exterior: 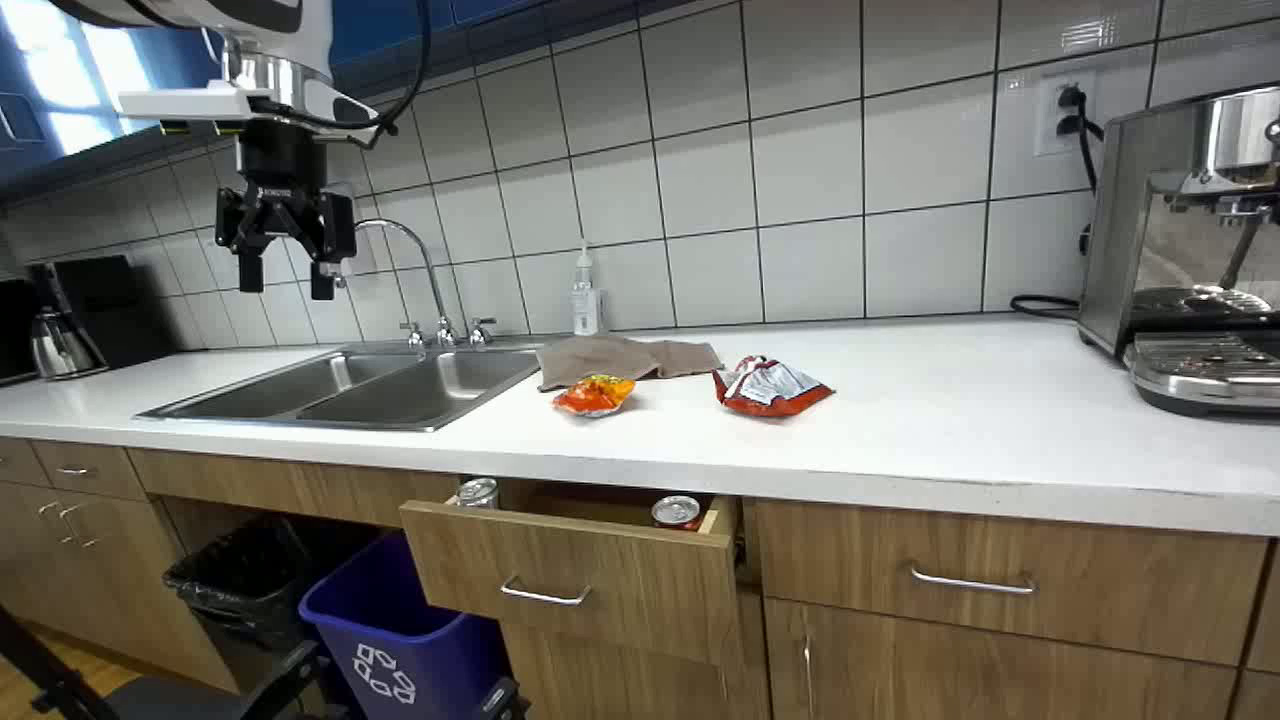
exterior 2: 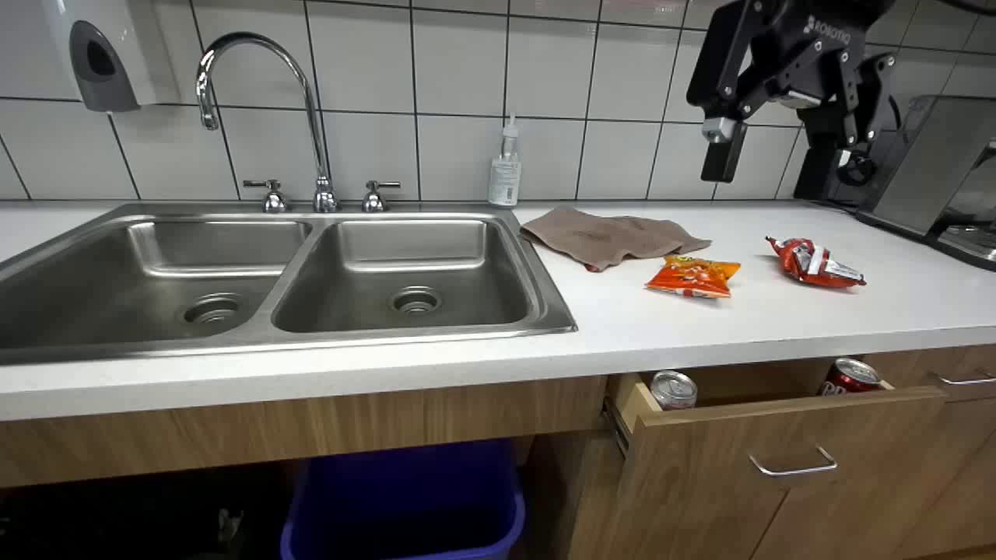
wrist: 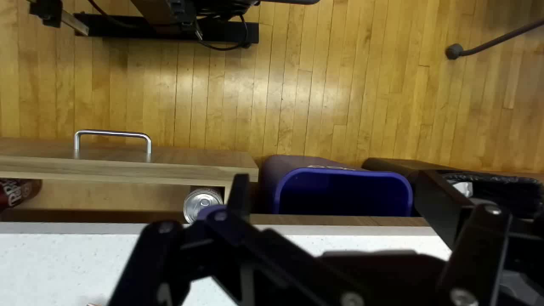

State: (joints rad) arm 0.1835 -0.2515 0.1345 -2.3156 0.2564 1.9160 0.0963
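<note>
A silver can stands at one end of the open drawer, and a red can stands at the other. My fingers hang in the air, higher than the drawer, spread wide with only air between them. In the wrist view I look down past them at the silver can and, next to the drawer, a blue bin. On the white table lie a small orange bag, a red bag and a brown cloth, all near each other. A sink is set in beside the cloth.
</note>
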